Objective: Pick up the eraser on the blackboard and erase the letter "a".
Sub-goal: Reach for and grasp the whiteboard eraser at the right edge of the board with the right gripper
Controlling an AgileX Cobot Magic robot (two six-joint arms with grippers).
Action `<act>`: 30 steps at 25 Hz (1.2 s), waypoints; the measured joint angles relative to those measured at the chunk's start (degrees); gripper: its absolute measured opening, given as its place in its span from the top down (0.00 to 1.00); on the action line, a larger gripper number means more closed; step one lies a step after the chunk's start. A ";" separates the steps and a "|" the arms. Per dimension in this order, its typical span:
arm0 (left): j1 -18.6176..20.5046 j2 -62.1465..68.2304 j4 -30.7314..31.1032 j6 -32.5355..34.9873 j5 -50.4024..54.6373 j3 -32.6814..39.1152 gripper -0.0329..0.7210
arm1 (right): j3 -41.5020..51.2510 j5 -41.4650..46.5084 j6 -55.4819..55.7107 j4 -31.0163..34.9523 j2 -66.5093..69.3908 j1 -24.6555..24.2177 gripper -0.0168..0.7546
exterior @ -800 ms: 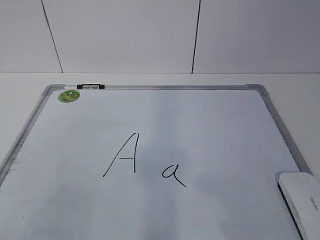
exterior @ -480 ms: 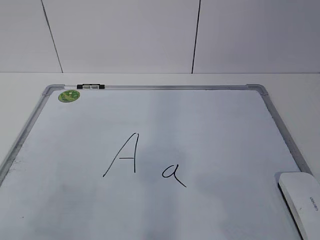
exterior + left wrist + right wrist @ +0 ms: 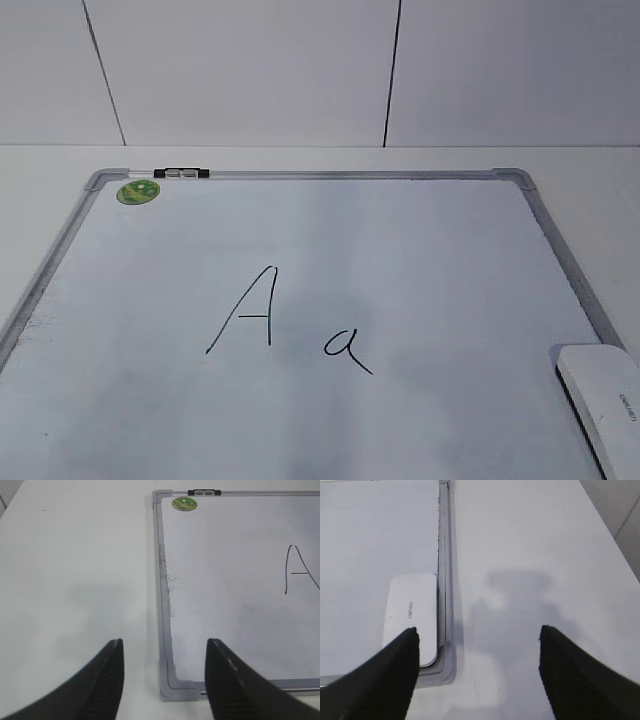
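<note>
The blackboard (image 3: pixel 420 260) is a white board with a silver frame, lying flat. The small cursive letter "a" (image 3: pixel 345 348) sits right of a taller capital "A" (image 3: pixel 245 310). The white eraser (image 3: pixel 605 400) lies at the board's near right corner; it also shows in the right wrist view (image 3: pixel 412 617) against the frame. My right gripper (image 3: pixel 477 635) is open and empty, hovering over the table just right of the eraser and board corner. My left gripper (image 3: pixel 164 647) is open and empty above the board's near left corner (image 3: pixel 172 680). Neither gripper shows in the exterior view.
A green round sticker (image 3: pixel 138 191) and a black clip (image 3: pixel 182 173) sit at the board's far left corner. White table (image 3: pixel 530 555) extends right of the board and left of it (image 3: pixel 75 555). A panelled wall stands behind.
</note>
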 joint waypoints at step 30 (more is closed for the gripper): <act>-0.12 0.00 -0.04 0.00 0.00 0.00 0.46 | 0.00 0.00 0.00 1.23 0.00 0.00 0.21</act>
